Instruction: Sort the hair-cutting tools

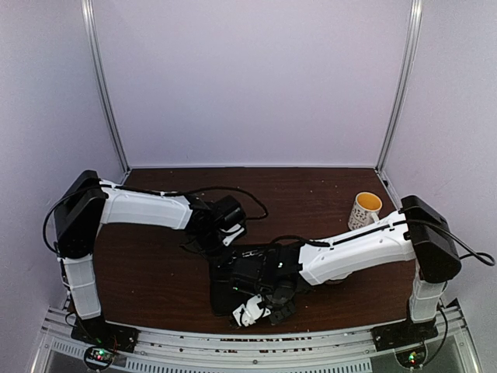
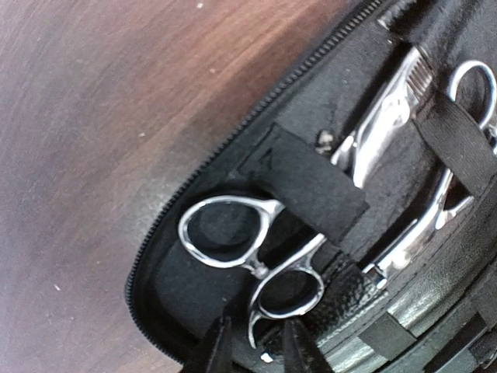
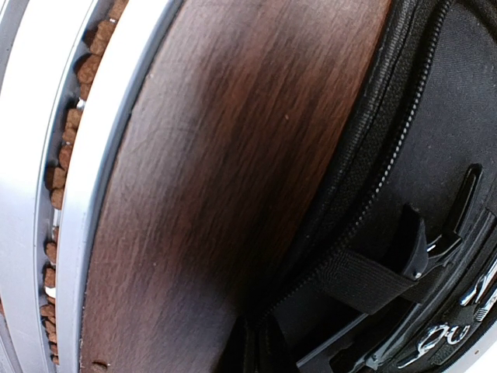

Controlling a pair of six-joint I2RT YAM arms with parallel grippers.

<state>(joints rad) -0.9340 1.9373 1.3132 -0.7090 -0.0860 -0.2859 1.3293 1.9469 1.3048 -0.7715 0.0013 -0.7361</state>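
Hovering left gripper | scissors strapped (by case edge) | table beyond

Soft, even light fills the overhead view, washing the pale walls lilac and leaving the dark table dim. At the left wrist, glare whitens the scissors, and the nearby wood is bright and blurred. The right wrist picture is soft, its silver rail overexposed.

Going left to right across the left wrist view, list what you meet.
Wooden table → zipped edge of the black case → looped finger rings of one pair of silver scissors → second scissors, strapped in further right.
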